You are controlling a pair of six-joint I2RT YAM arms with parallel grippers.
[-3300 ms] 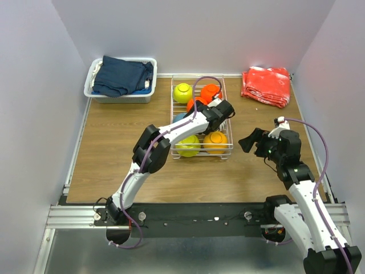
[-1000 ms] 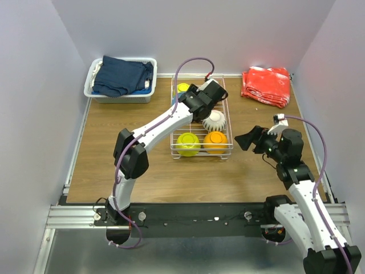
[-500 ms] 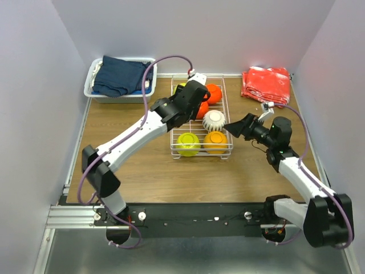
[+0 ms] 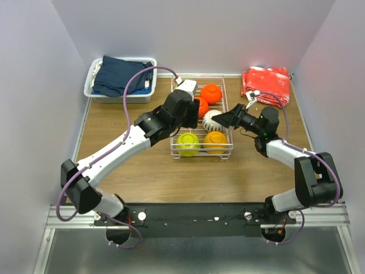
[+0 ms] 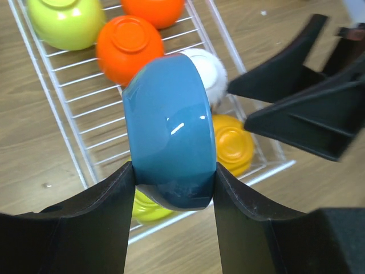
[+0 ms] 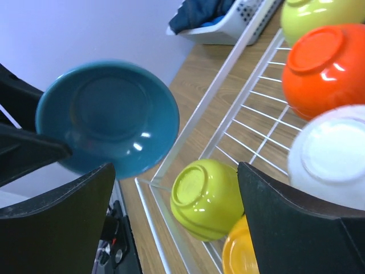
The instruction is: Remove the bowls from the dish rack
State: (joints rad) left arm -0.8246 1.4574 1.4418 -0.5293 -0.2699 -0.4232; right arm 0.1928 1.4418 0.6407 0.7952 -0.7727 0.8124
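Left jaws clamp tight across the blue bowl (image 5: 171,131), gripping it on edge, up over the dish rack (image 5: 85,123)! Right jaws gape wide, holding nothing, just beside that bowl. The white bowl (image 6: 336,154) and a yellow-green bowl (image 6: 205,197) sit in the rack beneath them.

Right gripper (image 4: 223,121) and blue bowl (image 5: 171,125) apparently block the dish rack's (image 5: 85,123) middle.

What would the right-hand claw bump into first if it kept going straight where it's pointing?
Most likely the blue bowl in the left gripper: its wrist view shows it close ahead of the open right gripper. The white bowl sits close beside; depth is unclear.
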